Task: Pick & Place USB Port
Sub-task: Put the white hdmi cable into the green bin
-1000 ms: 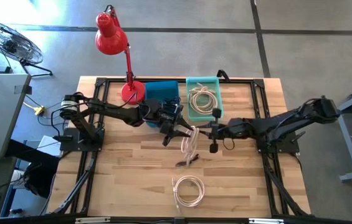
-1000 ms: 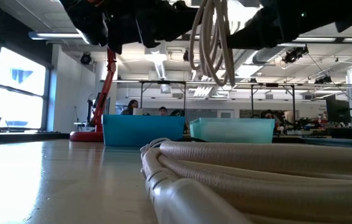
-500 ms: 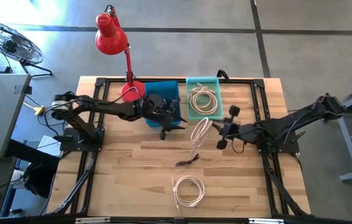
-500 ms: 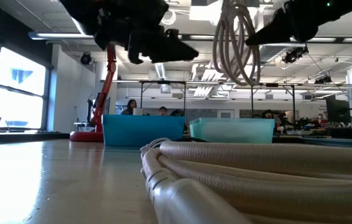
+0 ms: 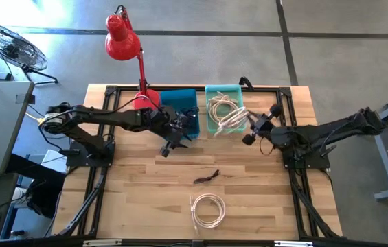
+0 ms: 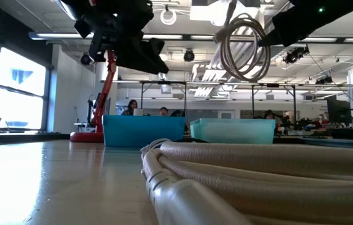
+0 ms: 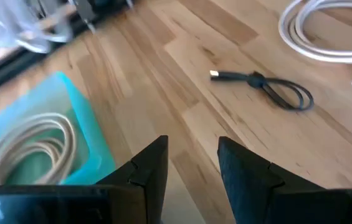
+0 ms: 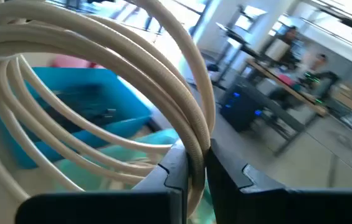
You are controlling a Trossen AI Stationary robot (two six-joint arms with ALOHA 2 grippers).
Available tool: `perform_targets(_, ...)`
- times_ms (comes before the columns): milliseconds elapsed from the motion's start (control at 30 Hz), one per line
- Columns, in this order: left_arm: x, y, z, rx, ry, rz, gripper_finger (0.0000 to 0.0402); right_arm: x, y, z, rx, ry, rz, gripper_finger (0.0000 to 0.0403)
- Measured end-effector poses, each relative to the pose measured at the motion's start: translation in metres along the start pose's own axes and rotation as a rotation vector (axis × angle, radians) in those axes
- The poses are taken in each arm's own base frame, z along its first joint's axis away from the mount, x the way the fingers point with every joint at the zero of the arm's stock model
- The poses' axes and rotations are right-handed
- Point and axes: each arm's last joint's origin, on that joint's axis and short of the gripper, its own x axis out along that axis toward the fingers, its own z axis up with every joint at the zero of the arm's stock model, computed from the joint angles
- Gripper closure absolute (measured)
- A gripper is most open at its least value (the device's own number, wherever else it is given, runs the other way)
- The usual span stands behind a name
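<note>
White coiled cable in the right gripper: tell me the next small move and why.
Probably lower it a little and open the fingers. The right gripper is shut on the white coiled cable, which hangs over the light teal plastic bin that already holds another pale cable coil. The left gripper hovers open near the dark blue bin, out of the way.

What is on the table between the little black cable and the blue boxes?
Nothing. In the high view, only bare wood lies between the black cable and the dark blue bin and teal bin.
</note>
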Motion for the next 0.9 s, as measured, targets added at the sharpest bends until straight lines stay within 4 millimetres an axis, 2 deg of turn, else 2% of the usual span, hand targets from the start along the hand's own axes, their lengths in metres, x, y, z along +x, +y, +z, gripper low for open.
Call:
perform_targets(133, 0.000, -0.002, -0.003, -0.010, 0.024, -0.020, 0.0263, 0.013, -0.015, 0.000, 0.031, 0.023, -0.073, 0.0375)
perform_targets(267, 0.001, -0.004, -0.003, -0.018, 0.044, -0.019, 0.0263, 0.030, -0.033, 0.005, 0.110, 0.055, -0.055, 0.0375)
perform_targets(367, 0.003, -0.008, -0.002, -0.019, 0.062, -0.018, 0.0263, 0.046, -0.048, 0.010, 0.231, 0.148, 0.005, 0.0375)
perform_targets(467, 0.004, -0.012, 0.001, -0.010, 0.062, -0.026, 0.0263, 0.064, -0.057, 0.007, 0.273, 0.292, 0.054, 0.0375)
perform_targets(767, 0.008, -0.021, 0.005, 0.004, 0.112, -0.011, 0.0263, 0.120, -0.065, -0.003, 0.304, 0.531, 0.154, 0.0375)
perform_targets(900, 0.007, -0.022, 0.002, -0.023, 0.144, -0.003, 0.0263, 0.139, -0.067, -0.007, 0.281, 0.656, 0.133, 0.0375)
